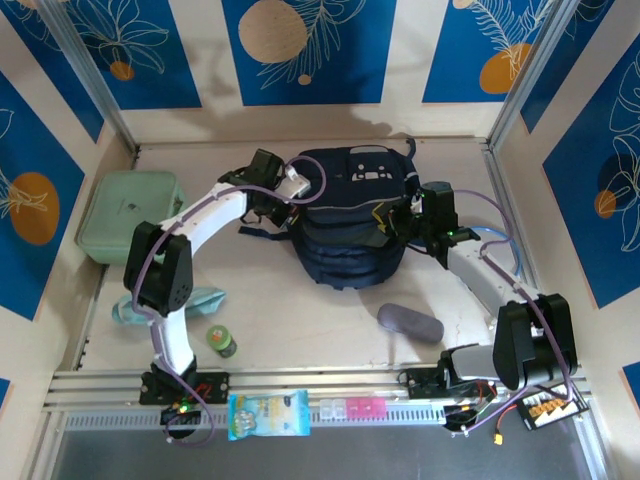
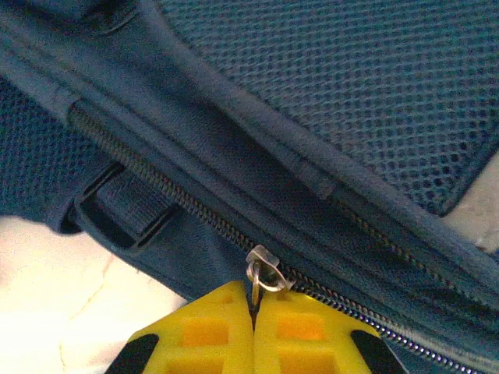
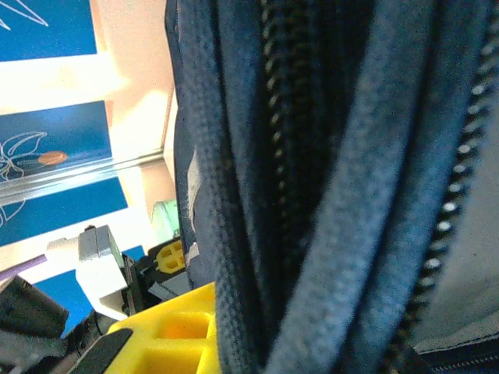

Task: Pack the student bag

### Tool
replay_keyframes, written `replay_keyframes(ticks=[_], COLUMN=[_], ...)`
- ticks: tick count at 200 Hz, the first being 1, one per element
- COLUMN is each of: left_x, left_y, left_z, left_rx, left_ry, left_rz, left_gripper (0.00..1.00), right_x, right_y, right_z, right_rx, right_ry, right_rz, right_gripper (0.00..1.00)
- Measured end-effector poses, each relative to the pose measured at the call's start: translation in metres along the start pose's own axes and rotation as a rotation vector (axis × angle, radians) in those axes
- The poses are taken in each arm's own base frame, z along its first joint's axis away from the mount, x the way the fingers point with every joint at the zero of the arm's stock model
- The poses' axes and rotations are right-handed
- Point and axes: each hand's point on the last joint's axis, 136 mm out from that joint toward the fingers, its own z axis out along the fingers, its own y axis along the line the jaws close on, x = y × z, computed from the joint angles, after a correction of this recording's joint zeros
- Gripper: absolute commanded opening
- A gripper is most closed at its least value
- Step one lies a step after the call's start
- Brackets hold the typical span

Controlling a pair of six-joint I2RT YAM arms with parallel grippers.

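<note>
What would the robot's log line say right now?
left claw: shut on zip pull | right claw: against student bag | grip: unclear

The lower end of the zip pull (image 2: 263,273) on the student bag (image 2: 327,117) is hidden between the pressed-together pads of the left gripper (image 2: 253,319). Beside the yellow finger (image 3: 171,327) of the right gripper (image 1: 402,222), the other finger is covered by the bag's folds, so a hold cannot be judged. Left of the bag, a blue cloth (image 1: 208,298) is partly concealed under the left arm. Nearer than the bag, the print on a packet (image 1: 268,414) is too small to be read.
</note>
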Motion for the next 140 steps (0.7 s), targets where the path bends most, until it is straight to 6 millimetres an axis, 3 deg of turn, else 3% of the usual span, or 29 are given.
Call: replay_keyframes(ticks=[41, 90, 115, 129, 140], left_x=[-0.002, -0.014, -0.015, -0.016, -0.012], left_y=[0.003, 0.023, 0.027, 0.035, 0.04], left_z=[0.008, 0.018, 0.019, 0.017, 0.012], left_rx=[0.02, -0.04, -0.058, -0.105, -0.152], left_ry=[0.019, 0.025, 0.026, 0.015, 0.001], left_rz=[0.149, 0.202, 0.191, 0.145, 0.081], left_gripper=[0.01, 0.09, 0.28, 0.48, 0.57], right_x=[0.005, 0.007, 0.008, 0.01, 0.016], right_y=[-0.005, -0.008, -0.008, -0.006, -0.006], right_z=[-0.002, -0.003, -0.003, -0.002, 0.0], right_rx=[0.009, 0.018, 0.014, 0.007, 0.003], right_ry=[0.042, 0.062, 0.066, 0.075, 0.087], right_rz=[-0.021, -0.032, -0.037, -0.046, -0.059], right_gripper=[0.15, 0.15, 0.18, 0.19, 0.2])
